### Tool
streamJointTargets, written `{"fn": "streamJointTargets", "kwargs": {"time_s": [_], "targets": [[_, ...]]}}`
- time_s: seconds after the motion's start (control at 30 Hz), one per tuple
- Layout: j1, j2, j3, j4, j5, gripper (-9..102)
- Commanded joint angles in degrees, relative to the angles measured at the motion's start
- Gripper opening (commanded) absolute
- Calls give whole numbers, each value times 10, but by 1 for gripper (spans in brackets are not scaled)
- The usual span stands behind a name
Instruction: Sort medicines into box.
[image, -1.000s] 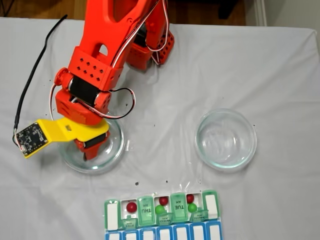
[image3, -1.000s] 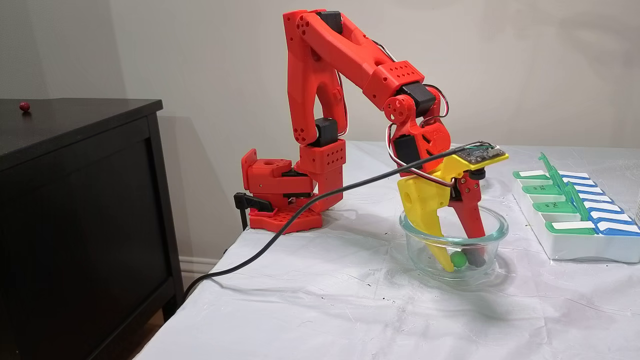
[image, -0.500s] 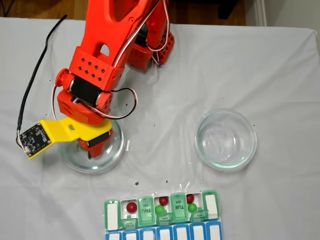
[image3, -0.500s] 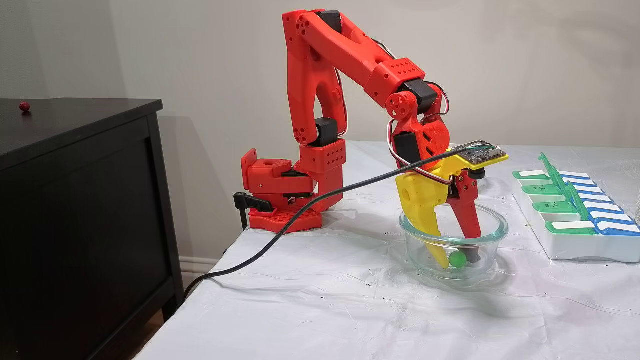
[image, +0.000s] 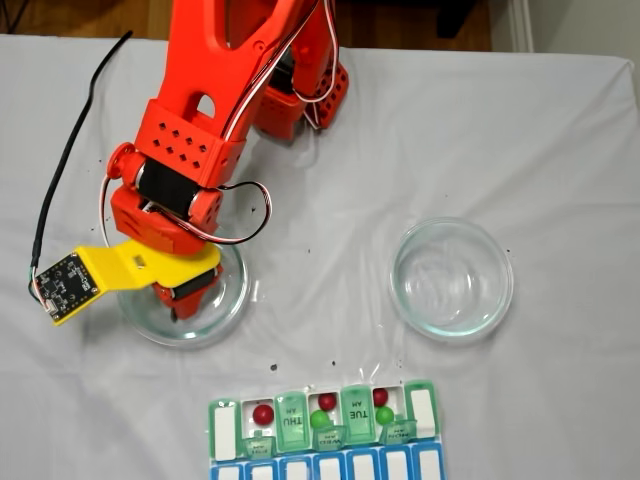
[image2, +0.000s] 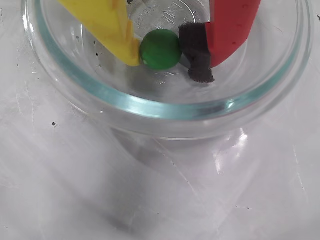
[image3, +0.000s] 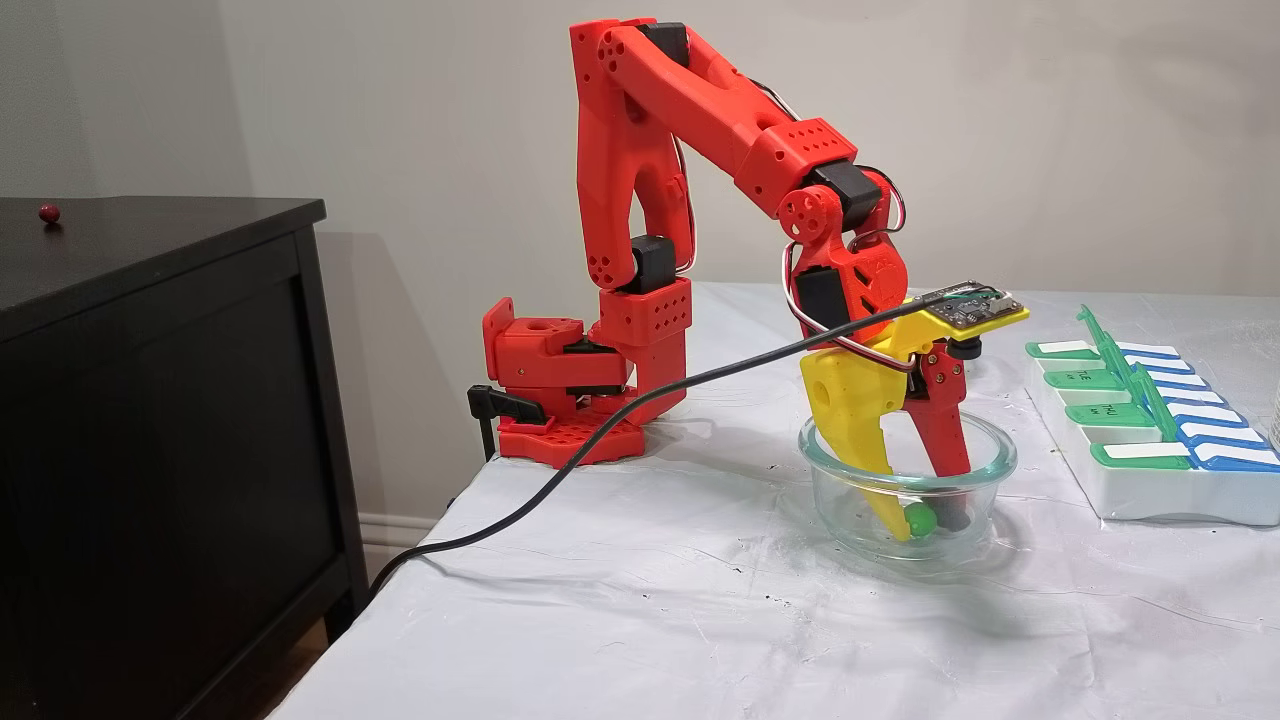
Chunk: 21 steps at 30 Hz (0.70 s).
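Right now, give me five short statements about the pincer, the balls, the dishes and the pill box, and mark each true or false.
1. The pincer has a green ball between its fingertips. True.
2. That ball is inside a glass dish. True.
3. The other glass dish holds three red balls. False: no balls show in it.
4. The pill box holds three red balls and two green ones. True.
5. All the pill box's green lids are shut. False: several stand open in both fixed views.
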Motion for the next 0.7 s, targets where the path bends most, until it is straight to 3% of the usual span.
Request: {"fn": "streamJointTargets", "kwargs": {"time_s": [0.0,0.13,0.37,0.67], "targets": [[-3,-5,-21,11,-1,15],[-3,-6,-22,15,-2,6],[-2,0,-25,10,21,0],[-7,27,-20,8,71,0]]}}
